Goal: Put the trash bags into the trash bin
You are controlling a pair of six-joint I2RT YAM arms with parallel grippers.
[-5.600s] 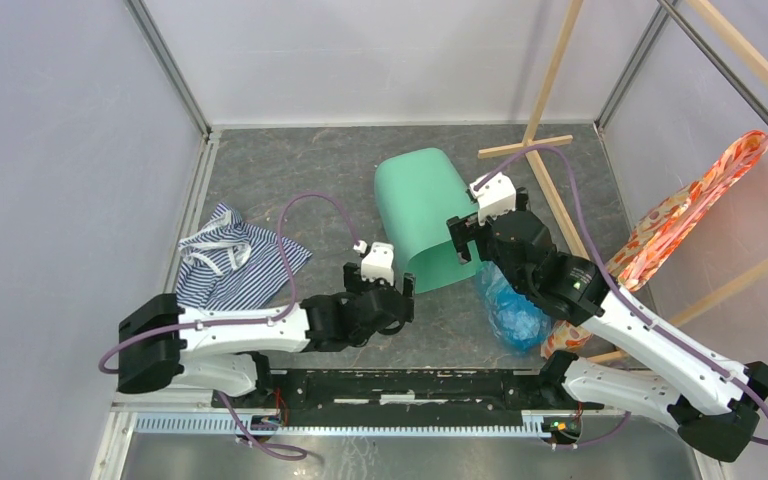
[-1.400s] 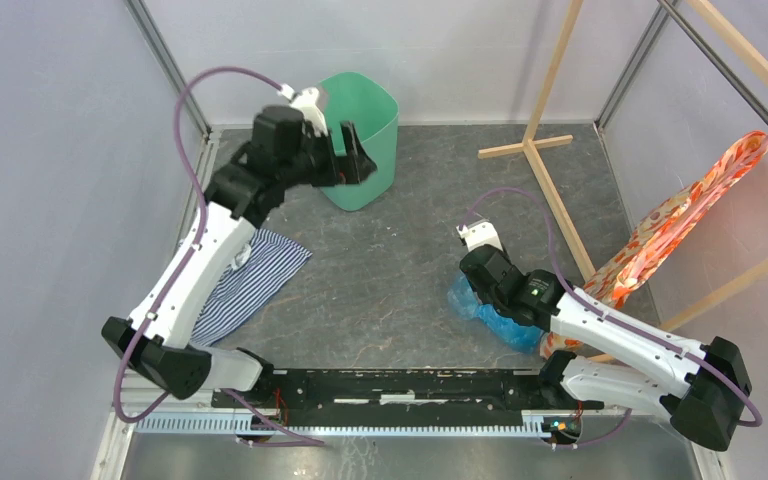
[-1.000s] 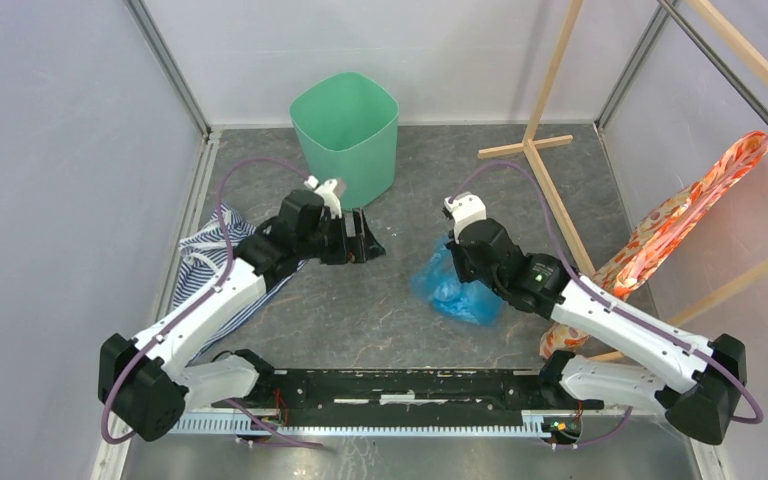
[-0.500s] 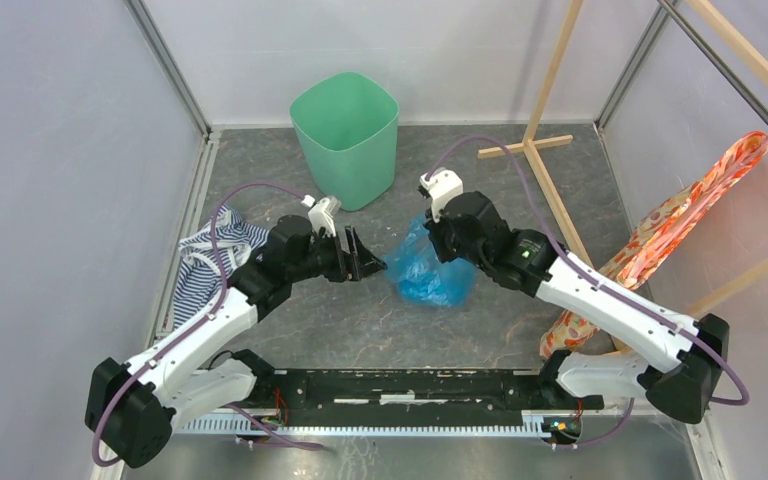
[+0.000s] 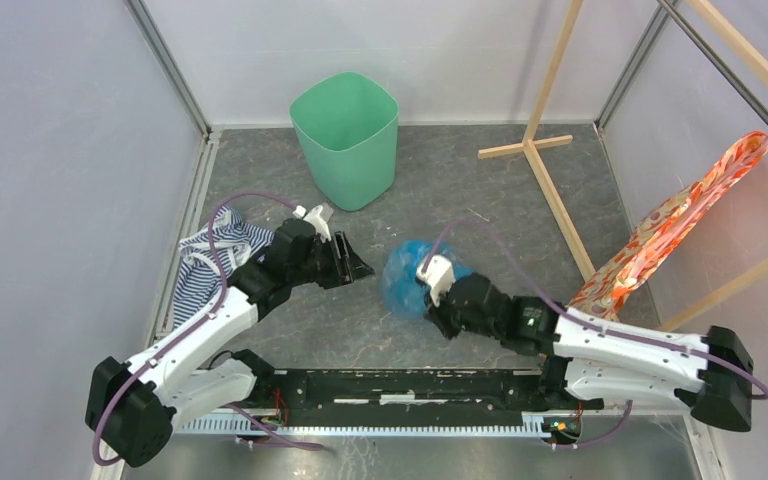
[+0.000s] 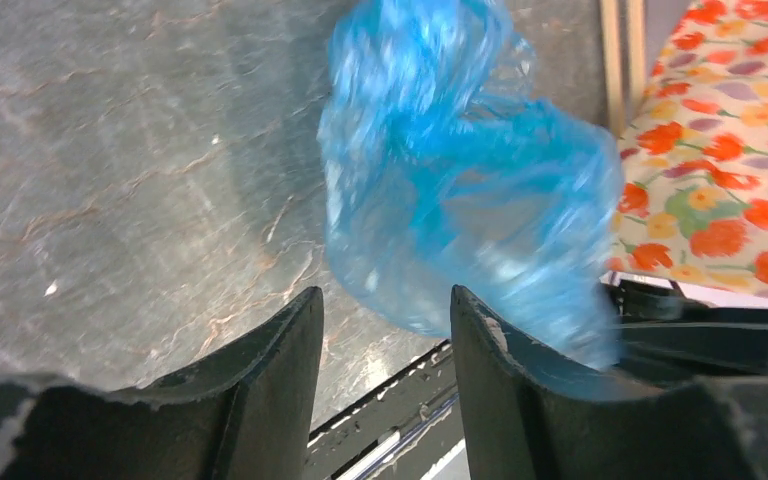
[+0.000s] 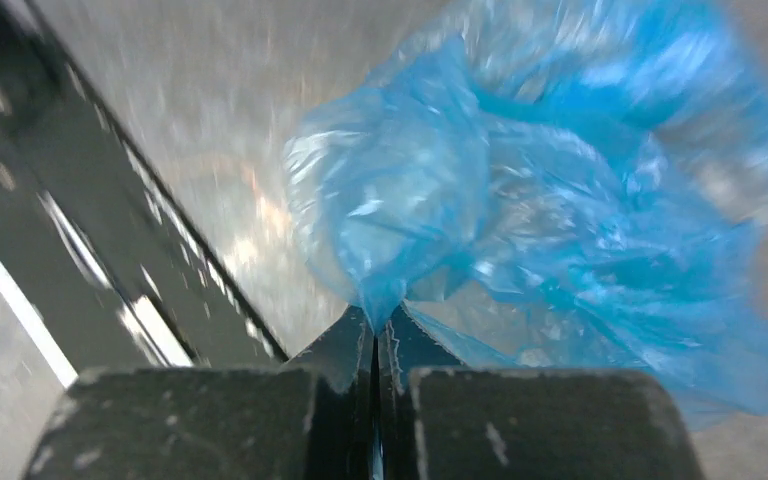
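Seen from above, the crumpled light-blue trash bag point(image 5: 405, 280) is near the middle of the grey tabletop point(image 5: 480, 190), well apart from the mint-green trash bin point(image 5: 350, 170), which stands upright at about 11 o'clock from it, close to the back wall. The right hand point(image 5: 422, 303) meets the bag at its 5 o'clock edge, while the left hand point(image 5: 355, 266), its fingers spread, points at the bag from 9 o'clock, just short of it. A blue-and-white striped cloth point(image 5: 210, 255) lies at the tabletop's 9 o'clock edge; an orange floral fabric point(image 5: 680, 225) hangs at 3 o'clock beside a wooden rack point(image 5: 550, 150). From the left wrist, the left hand point(image 6: 385, 310) is parted with nothing between its fingers point(image 6: 270, 380); the trash bag point(image 6: 460, 190) hangs at 12 to 1 o'clock beyond them, whether touching the right-side finger is unclear, with the floral fabric point(image 6: 730, 150) at 3 o'clock and bare tabletop point(image 6: 110, 150) at 10 o'clock. From the right wrist, the right hand point(image 7: 375, 345) is pressed together, clamped on a pinch of the trash bag point(image 7: 520, 200), whose blurred folds billow toward 1 o'clock above the tabletop point(image 7: 210, 150).
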